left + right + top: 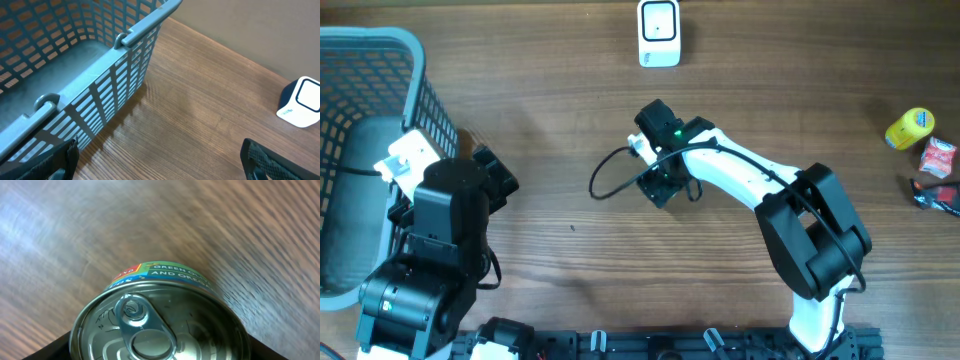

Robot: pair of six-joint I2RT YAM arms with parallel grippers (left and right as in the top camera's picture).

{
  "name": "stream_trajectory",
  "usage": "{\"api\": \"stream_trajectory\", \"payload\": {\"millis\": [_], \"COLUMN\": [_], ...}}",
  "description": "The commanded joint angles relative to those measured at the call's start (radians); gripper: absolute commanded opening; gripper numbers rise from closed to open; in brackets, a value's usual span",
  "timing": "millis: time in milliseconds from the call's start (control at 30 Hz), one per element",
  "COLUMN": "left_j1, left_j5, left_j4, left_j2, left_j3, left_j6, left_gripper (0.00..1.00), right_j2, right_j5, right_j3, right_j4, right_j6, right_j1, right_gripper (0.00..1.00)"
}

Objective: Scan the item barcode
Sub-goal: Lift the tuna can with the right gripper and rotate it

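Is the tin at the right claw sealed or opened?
Sealed. In the right wrist view the round silver tin with the green label is unbroken on top, its ring pull lying flat.

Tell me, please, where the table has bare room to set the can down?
Bare wood lies between the basket and the scanner, and more widely between the right arm and the yellow container. The front centre, between both arms, is free too. Crowded: the right edge around the red packet, and beside the basket, where the left arm stands.
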State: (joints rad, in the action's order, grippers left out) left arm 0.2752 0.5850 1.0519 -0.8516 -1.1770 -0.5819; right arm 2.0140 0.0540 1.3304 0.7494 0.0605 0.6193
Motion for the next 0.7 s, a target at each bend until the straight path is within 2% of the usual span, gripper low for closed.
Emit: {"api": "stream_trajectory", "payload": {"millis": [0, 67, 133, 233, 300, 333, 500, 667], "left_j1": [-0.006, -0.006, -0.006, -0.006, -0.006, -0.006, -0.006, -0.006], "left_j5": [-0.005, -0.005, -0.005, -0.005, -0.005, -0.005, -0.005, -0.005], "left_j4": [0.001, 0.001, 0.001, 0.004, 0.008, 0.008, 0.008, 0.014], "left_j2": [0.006, 0.006, 0.006, 0.006, 0.006, 0.006, 0.006, 0.006], "left_j3": [-0.002, -0.002, -0.002, -0.002, -0.002, -0.002, -0.002, -0.002], "left_j6": [-0.01, -0.01, -0.01, -0.01, -0.01, -0.01, -0.01, -0.01], "left_gripper": [1.0, 1.0, 1.0, 1.0, 1.0, 1.0, 1.0, 1.0], "right_j2": [0.031, 0.031, 0.031, 0.031, 0.031, 0.031, 0.031, 0.031], "right_j5": [-0.02, 0.005, 0.068, 0.066, 0.066, 0.066, -0.066, -0.076], "right_j3": [-0.007, -0.007, -0.007, -0.007, -0.007, -0.007, -0.007, -0.007], "right_j4": [0.02, 0.039, 0.037, 0.025, 0.013, 0.01, 0.024, 0.006], "right_j6": [-0.45, -0.64, -0.738, -0.748, -0.695, -0.655, -0.537, -0.388], "right_j1": [0.001, 0.001, 0.001, 0.001, 0.001, 0.0, 0.0, 0.0], "right_gripper": [0.75, 0.77, 0.73, 0.71, 0.94, 1.0, 1.0, 1.0]}}
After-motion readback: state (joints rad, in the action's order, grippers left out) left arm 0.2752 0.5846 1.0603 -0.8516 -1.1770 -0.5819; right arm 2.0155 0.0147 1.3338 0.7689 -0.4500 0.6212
